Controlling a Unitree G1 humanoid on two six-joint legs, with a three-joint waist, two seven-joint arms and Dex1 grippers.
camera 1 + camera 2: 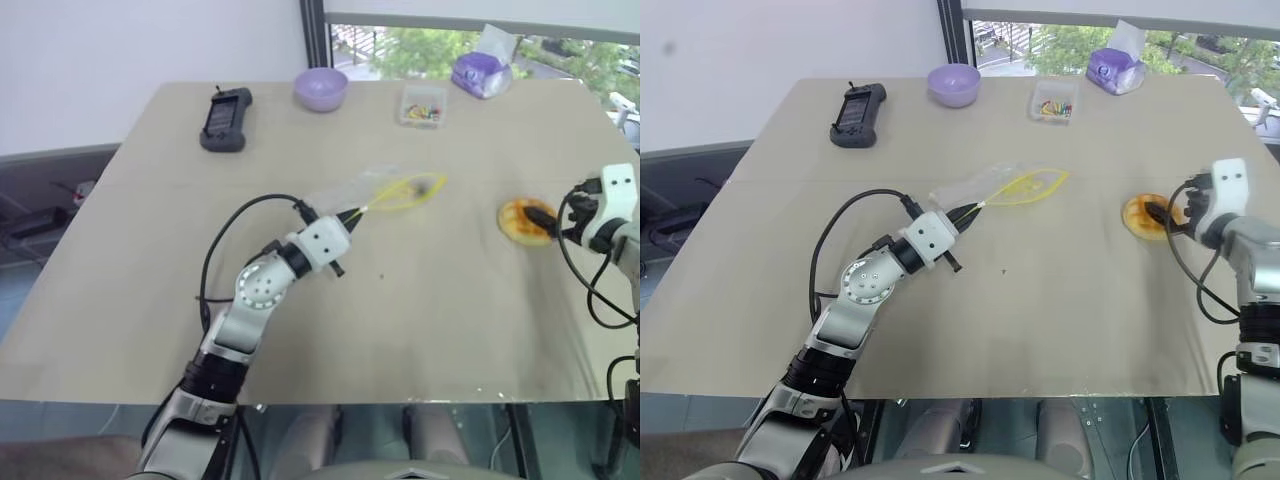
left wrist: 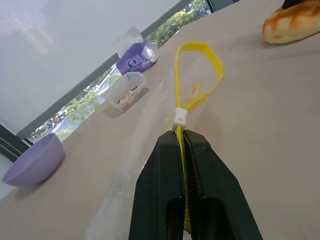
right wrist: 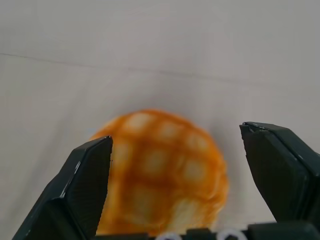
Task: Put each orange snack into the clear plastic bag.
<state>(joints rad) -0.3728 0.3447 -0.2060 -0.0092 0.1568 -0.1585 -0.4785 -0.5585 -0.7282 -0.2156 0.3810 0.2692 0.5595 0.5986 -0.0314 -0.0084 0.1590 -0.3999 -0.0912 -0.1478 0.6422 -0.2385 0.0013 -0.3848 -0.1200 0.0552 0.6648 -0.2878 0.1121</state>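
Observation:
The clear plastic bag (image 1: 372,188) lies crinkled in the middle of the table, its yellow seal strip (image 2: 200,70) pulled into an open loop. My left gripper (image 2: 181,134) is shut on the near end of that strip, by the white slider. One orange snack (image 1: 522,220), a round bun with a grid pattern, rests on the table to the right of the bag. My right gripper (image 3: 176,135) is open just above the orange snack (image 3: 162,175), one finger on each side and neither touching it. In the head views the right gripper (image 1: 1165,214) sits at the bun's right edge.
Along the table's far edge stand a black handheld device (image 1: 225,118), a purple bowl (image 1: 320,88), a small clear box of colourful bits (image 1: 422,105) and a purple tissue pack (image 1: 482,70). The table's right edge (image 1: 625,150) runs close beside my right arm.

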